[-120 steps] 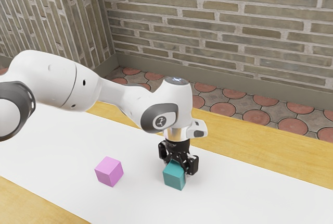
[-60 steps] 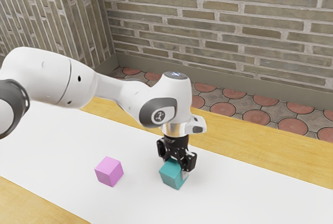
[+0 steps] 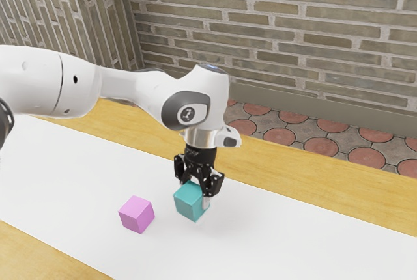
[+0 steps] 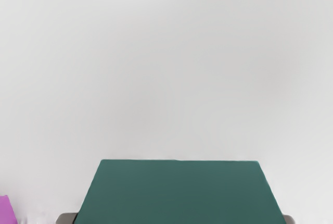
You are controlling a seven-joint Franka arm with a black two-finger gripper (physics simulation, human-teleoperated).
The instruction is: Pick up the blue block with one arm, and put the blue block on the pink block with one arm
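**Gripper [image 3: 198,190] clamped on block, short of target**

The gripper's black fingers stand narrowly apart, pressed against two opposite sides of the blue block [image 3: 191,203], which renders teal-green. The block appears to hang under the hand just above the white table surface [image 3: 78,182]. It is near the pink block [image 3: 136,214], on the exterior view's right of it, and the two do not touch.

Risks, as judged:
1. The held block sits low, roughly level with the pink block. A sideways carry at this height would likely strike the pink block's side and push it away, so more height seems needed first.
2. The grip takes only the upper part of the block. A slip or twist between the fingers would leave it tilted at release.
3. An off-centre release could leave the block overhanging, and it could topple off.

Not established:
- Whether the block is fully clear of the table; the gap beneath it is hard to read.
- Alignment over the target: in the wrist view the blue block [image 4: 179,193] is cut off by the frame and the pink block [image 4: 4,208] is only a sliver.
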